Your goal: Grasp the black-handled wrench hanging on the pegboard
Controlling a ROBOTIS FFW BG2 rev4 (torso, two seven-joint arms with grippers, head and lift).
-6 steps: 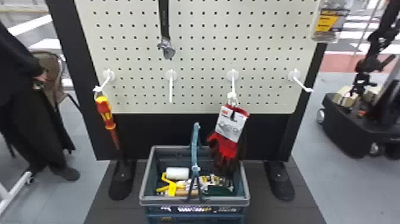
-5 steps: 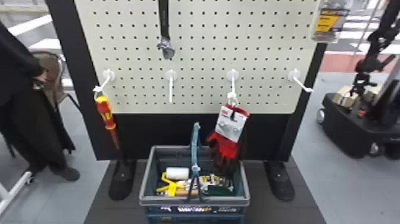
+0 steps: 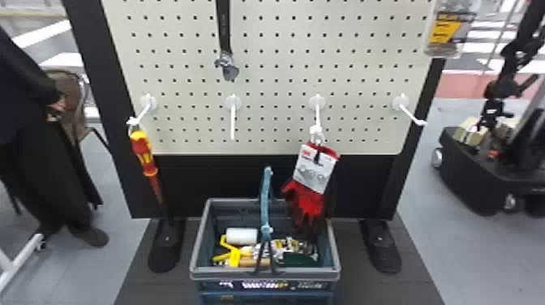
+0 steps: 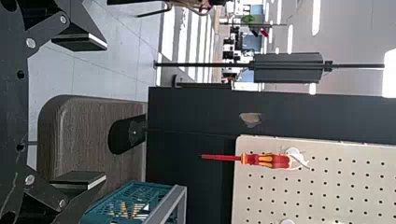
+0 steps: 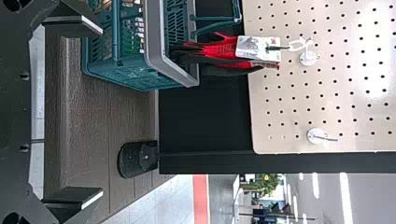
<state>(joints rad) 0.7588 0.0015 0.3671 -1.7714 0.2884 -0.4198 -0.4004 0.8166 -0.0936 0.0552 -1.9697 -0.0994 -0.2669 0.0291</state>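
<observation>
1. Head view: the pegboard (image 3: 284, 61) stands upright, straight ahead.
2. A grey-rimmed basket (image 3: 263, 275) of oddments sits at the pegboard's foot.
3. The left gripper (image 4: 88, 109) gapes partway and the right gripper (image 5: 88, 112) wide, both holding nothing, low and well back from the pegboard.
4. Red gloves (image 3: 310, 190) dangle from a hook past the pegboard's lower edge.
5. The black-handled wrench (image 3: 224, 36) hangs upper-middle on the pegboard, jaw end down, above a bare hook (image 3: 232, 117). No approach looks begun. I would raise one arm, square its fingers across the handle above the metal head, then close firmly.
6. A red-and-yellow screwdriver (image 3: 145, 162) hangs at the pegboard's left edge; steer clear of it.
</observation>
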